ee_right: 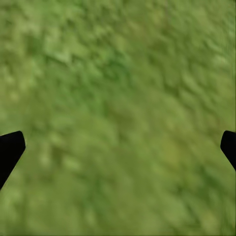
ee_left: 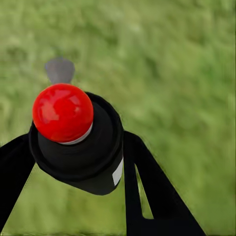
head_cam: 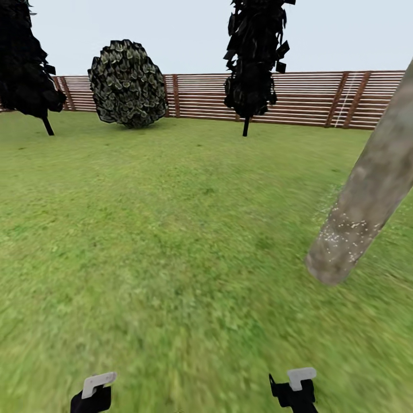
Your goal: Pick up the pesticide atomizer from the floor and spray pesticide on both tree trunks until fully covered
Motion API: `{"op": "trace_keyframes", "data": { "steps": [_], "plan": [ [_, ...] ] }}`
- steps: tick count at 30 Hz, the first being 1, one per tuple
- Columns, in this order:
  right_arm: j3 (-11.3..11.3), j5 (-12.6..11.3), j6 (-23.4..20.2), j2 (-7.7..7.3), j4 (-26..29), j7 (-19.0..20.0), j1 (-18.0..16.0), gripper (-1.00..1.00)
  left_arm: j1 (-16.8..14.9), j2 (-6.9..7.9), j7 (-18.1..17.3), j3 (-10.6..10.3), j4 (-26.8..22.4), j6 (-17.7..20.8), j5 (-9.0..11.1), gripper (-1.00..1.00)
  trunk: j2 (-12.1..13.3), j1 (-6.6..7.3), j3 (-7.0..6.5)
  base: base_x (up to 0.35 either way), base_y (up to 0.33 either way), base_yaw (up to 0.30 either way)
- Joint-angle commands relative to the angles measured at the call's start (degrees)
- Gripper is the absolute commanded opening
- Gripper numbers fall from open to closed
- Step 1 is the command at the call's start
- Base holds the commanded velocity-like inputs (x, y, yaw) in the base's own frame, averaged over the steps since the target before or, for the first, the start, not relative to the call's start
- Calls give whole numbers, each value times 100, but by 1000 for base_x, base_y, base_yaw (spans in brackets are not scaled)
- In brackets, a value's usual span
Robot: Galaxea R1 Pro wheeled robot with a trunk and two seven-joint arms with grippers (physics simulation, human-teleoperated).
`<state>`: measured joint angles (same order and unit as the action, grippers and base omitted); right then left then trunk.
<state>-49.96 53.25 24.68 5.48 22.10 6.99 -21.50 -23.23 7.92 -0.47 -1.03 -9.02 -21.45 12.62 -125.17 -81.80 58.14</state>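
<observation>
Nearest the lens, in the left wrist view, the pesticide atomizer (ee_left: 76,142) is sitting between the two dark fingers of my left hand (ee_left: 73,162): black body, red top (ee_left: 63,112), the fingers pressing against its sides, lawn (ee_left: 182,73) blurring beneath. I am holding it closed-fisted. My right hand (ee_right: 118,147) is hanging spread wide over the grass with nothing between its tips. In the head view, both hands are showing low down, the left (head_cam: 94,390) and the right (head_cam: 295,387). Ahead of the right hand and off to its outer side, a tree trunk (head_cam: 367,195) is leaning, beige-grey, with pale specks near its base that I am reading as spray, though the trunk above them is looking bare. Beyond, dark trees (head_cam: 255,57) and a slatted fence (head_cam: 310,97) are closing the garden.

Step in hand, as I judge it: turning left, away from this trunk, toward the other tree. The next move is calling for turning further left, toward the other tree.
</observation>
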Motion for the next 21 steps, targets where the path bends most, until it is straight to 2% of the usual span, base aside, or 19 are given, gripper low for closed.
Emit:
{"op": "trace_keyframes", "data": {
  "steps": [1, 21],
  "plan": [
    [-49, 19, 20, 6, 9, 48, -3, 100, 6, 0, -5, -12, 6, -18, 30, -100, -2, 1, 5, 0, 0, 279],
    [-49, 19, 20, 22, 5, 48, -3, 100, 20, -1, -5, -14, 6, -18, 39, -100, -2, 1, 5, 0, 0, 280]
  ]
}}
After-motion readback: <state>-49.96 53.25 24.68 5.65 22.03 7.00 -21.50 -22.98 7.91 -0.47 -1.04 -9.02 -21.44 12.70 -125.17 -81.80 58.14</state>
